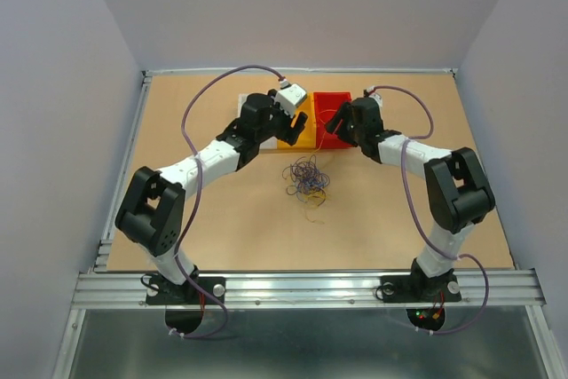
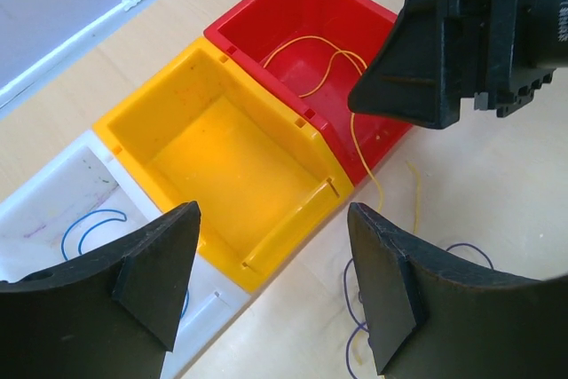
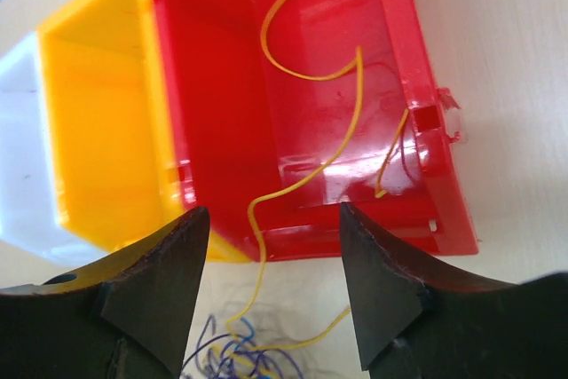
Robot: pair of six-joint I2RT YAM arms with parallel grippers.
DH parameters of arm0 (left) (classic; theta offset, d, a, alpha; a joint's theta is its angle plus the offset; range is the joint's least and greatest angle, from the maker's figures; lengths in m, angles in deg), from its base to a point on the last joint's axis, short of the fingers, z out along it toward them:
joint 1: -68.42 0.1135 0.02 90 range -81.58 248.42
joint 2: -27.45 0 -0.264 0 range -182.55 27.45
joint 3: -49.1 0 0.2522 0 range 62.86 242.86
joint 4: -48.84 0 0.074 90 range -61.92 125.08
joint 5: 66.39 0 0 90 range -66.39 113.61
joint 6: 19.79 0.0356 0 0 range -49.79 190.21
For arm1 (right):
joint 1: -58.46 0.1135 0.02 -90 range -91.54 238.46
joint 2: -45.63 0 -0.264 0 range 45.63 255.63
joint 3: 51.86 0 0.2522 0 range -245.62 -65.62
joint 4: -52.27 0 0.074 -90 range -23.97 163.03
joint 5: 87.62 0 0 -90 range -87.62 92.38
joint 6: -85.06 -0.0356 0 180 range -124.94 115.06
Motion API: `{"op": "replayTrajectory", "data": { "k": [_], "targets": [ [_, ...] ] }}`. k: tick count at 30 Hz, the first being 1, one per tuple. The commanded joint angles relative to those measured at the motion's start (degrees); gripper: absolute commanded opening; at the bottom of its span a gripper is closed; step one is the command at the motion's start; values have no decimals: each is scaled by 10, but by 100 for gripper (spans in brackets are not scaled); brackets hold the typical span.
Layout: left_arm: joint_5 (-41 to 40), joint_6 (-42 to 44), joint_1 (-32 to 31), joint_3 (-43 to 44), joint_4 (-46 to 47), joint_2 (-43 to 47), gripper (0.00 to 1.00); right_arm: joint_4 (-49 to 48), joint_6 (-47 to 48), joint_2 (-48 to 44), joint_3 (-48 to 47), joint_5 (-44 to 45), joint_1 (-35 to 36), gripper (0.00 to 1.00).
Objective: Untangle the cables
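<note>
Left to right, your stock on the table [image 1: 222, 228] reads as follows.

1. White bin [image 2: 53, 185], leftmost of a row of three at the far side. One blue cable [image 2: 89, 224] lies curled on its floor.
2. Left gripper [image 2: 271, 286], hanging above the row, over the yellow bin. Its jaws stand well apart, with nothing between the fingers [image 2: 151, 277].
3. Yellow bin [image 2: 160, 95], middle of the row, touching its neighbours on both sides. You find no wire on the part of its floor that shows.
4. Tangle of cables [image 1: 306, 179], a loose knot of blue, dark and yellow-orange wires. It lies on the bare table near the bins, between your two arms and clear of both.
5. Red bin [image 3: 213, 86], rightmost of the row. One yellow cable [image 3: 264, 37] loops across its floor, climbs over the near wall and trails down to the tangle.
6. Right gripper [image 3: 275, 286], above the near wall of the red bin. Its jaws are likewise spread. The yellow cable passes below the gap, and neither of the fingers [image 3: 160, 281] touches it.
</note>
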Motion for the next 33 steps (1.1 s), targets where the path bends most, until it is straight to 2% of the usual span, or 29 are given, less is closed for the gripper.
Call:
{"op": "replayTrajectory", "data": {
  "k": [1,11,14,15,18,23,25,33],
  "targets": [
    [-26,15,-1,11,41,-16,79,-40,-37,45,-8,19,4,65],
    [-55,25,-2,12,55,-39,79,-65,-48,72,-16,45,4,61],
    [-58,27,-2,11,56,-35,79,-66,-36,77,-26,38,4,32],
    [-58,26,-2,9,57,-34,79,-66,-34,76,-26,36,4,15],
    [-59,28,-1,9,58,-32,79,-65,-18,61,-27,32,4,0],
    [-56,28,-1,6,59,-24,79,-32,22,20,-58,-12,-3,0],
    [-55,28,-1,5,59,-21,79,5,44,8,-97,-25,-5,0],
    [-49,32,-2,1,61,-18,79,82,92,40,-223,-83,-21,0]
  ]
}}
